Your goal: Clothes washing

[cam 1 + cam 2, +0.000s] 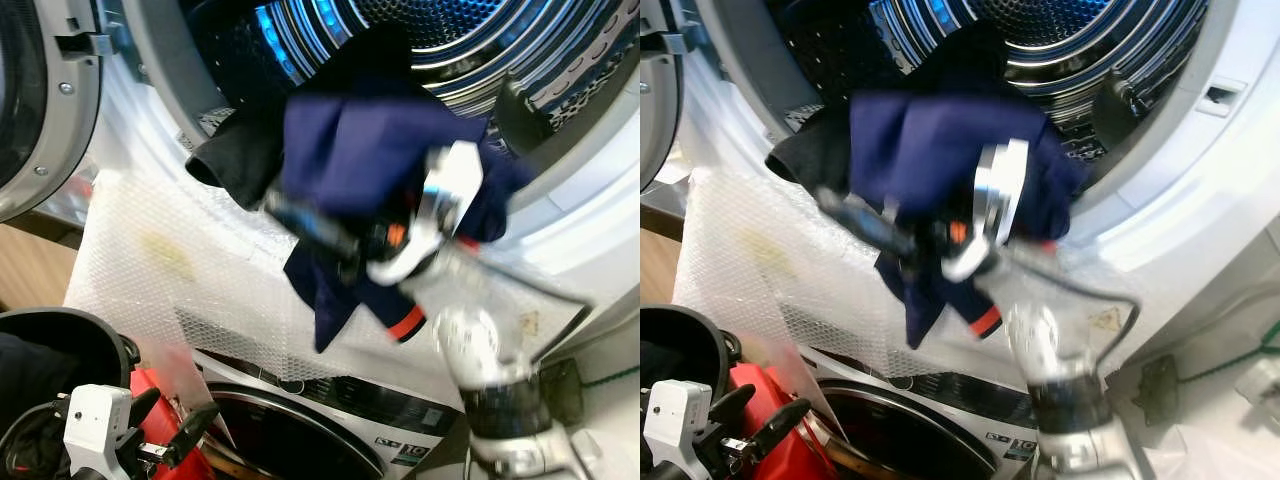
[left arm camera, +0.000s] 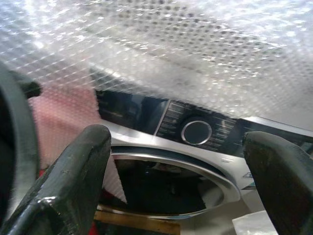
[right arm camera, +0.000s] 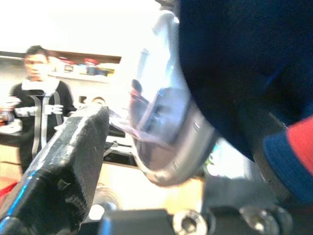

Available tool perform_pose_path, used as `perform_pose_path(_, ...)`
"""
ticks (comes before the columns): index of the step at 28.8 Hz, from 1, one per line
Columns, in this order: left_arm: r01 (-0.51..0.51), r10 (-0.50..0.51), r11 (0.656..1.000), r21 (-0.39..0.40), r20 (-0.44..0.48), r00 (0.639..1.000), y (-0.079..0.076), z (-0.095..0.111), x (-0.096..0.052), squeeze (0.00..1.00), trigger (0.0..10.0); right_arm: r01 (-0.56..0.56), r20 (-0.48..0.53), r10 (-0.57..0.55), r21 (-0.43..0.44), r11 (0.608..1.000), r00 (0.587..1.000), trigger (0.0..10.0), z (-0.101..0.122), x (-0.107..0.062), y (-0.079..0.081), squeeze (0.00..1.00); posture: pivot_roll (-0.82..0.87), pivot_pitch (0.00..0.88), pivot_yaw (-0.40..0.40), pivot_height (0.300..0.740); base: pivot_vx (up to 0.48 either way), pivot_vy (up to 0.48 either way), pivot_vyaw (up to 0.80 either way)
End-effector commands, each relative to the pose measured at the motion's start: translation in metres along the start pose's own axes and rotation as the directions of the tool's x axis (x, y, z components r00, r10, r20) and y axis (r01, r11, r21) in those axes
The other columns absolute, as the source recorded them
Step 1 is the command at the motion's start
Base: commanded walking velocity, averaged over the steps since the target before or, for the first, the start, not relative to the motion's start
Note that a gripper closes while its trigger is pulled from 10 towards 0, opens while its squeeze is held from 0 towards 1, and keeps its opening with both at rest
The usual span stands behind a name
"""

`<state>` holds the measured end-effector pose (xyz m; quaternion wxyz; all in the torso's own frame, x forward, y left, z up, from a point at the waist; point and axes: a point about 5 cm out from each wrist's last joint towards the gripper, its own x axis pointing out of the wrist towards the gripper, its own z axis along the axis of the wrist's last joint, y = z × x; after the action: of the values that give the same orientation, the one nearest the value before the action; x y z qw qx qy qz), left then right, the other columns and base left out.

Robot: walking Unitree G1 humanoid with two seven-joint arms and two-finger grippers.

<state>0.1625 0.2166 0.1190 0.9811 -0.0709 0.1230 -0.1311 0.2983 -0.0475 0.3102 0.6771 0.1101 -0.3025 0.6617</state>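
One navy garment (image 1: 370, 150), orange trim, crumpled

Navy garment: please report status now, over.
Right gripper is open against navy garment at upper drum mouth. Left gripper open, idle by lower machine. Black garment drapes over the rim.

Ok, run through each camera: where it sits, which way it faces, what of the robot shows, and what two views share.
Left eye: head, looking down at the upper drum; right gripper is open against the navy garment.
Right eye: same head, same scene, shifted sideways.
Left wrist: along open left gripper fingers toward the lower machine's dial.
Right wrist: past one finger, navy cloth close, a person beyond.
Eye views share the bubble wrap.
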Motion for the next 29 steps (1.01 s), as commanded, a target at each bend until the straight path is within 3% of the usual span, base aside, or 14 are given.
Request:
perform_pose_path(1,-0.004,0.004,1.0,0.013,0.003,1.0,-0.002,0.0,0.0,0.0,10.0,-0.043,0.029,0.043,-0.004,0.999,0.999,10.0,0.008,0.003,-0.003,0.0,0.36,0.078,-0.14,0.74,0.0,0.0,0.0)
perform_pose_path(6,-0.008,0.008,1.0,0.02,0.007,1.0,-0.002,0.001,0.001,0.0,10.0,-0.027,0.005,0.028,-0.072,0.997,1.0,10.0,0.013,0.017,-0.015,0.0,0.36,0.075,-0.142,0.74,0.0,0.0,0.0)
perform_pose_path(8,-0.011,0.01,1.0,0.027,0.006,1.0,-0.002,0.001,0.002,0.0,10.0,-0.014,-0.053,0.008,-0.123,0.992,0.999,10.0,0.01,0.025,-0.021,0.0,0.36,0.073,-0.143,0.74,0.0,0.0,0.0)
perform_pose_path(10,-0.008,0.008,0.999,0.044,0.005,1.0,-0.003,0.002,0.004,0.0,10.0,-0.028,-0.197,-0.016,-0.218,0.975,0.98,10.0,-0.003,0.039,-0.03,0.0,0.36,0.072,-0.145,0.74,0.0,0.0,0.0)
perform_pose_path(17,-0.015,0.016,0.997,0.082,-0.014,1.0,-0.003,0.002,0.004,0.0,10.0,0.016,-0.293,-0.11,-0.305,0.952,0.95,10.0,-0.013,0.054,-0.048,0.0,0.36,0.07,-0.147,0.74,0.0,0.0,0.0)
perform_pose_path(18,-0.025,0.027,0.995,0.096,-0.019,0.999,-0.003,0.002,0.005,0.0,10.0,0.142,-0.332,-0.287,-0.4,0.906,0.899,10.0,-0.006,0.067,-0.07,0.0,0.37,0.067,-0.151,0.74,0.0,0.0,0.0)
perform_pose_path(21,-0.049,0.052,0.993,0.106,-0.029,0.998,-0.002,0.001,0.005,0.0,10.0,0.291,-0.317,-0.479,-0.49,0.822,0.819,10.0,0.014,0.077,-0.092,0.0,0.37,0.064,-0.152,0.74,0.0,0.0,0.0)
perform_pose_path(29,-0.075,0.087,0.984,0.162,-0.067,0.994,0.001,0.001,0.006,0.0,10.0,0.332,-0.356,-0.657,-0.647,0.686,0.665,10.0,0.03,0.085,-0.107,0.0,0.37,0.065,-0.16,0.74,0.0,0.0,0.0)
